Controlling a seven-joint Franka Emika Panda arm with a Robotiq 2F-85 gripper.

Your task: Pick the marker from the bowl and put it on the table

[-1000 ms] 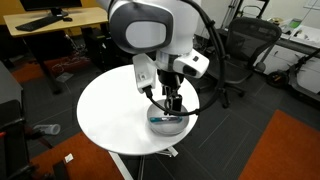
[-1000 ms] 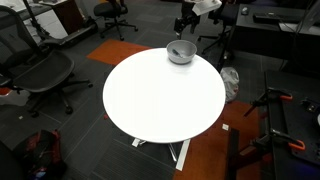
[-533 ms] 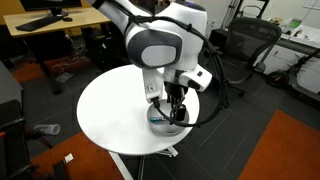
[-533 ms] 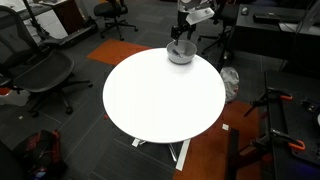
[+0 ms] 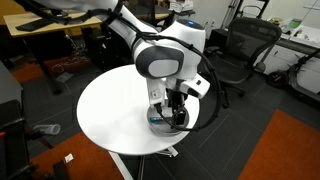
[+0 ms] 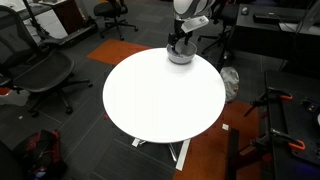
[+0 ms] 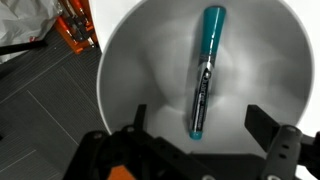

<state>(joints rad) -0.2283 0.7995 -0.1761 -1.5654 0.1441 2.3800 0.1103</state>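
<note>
The marker (image 7: 203,68), teal at both ends with a dark middle, lies inside the matt grey bowl (image 7: 130,60) in the wrist view. My gripper (image 7: 196,125) is open, its jaws standing to either side of the marker's near end, low inside the bowl. In both exterior views the bowl (image 5: 164,120) (image 6: 180,55) sits near the edge of the round white table (image 5: 110,115) (image 6: 160,95), with the gripper (image 5: 175,112) (image 6: 180,42) lowered into it. The marker is partly visible in the first of those views and hidden in the second.
Office chairs (image 6: 40,70) (image 5: 240,50) stand around the table. Wooden desks (image 5: 50,30) are behind. Orange carpet patches (image 5: 285,150) lie on the dark floor. A white bag and an orange object (image 7: 70,25) lie on the floor beside the table.
The arm has come down over the bowl; the gripper has lowered from above the bowl into it.
</note>
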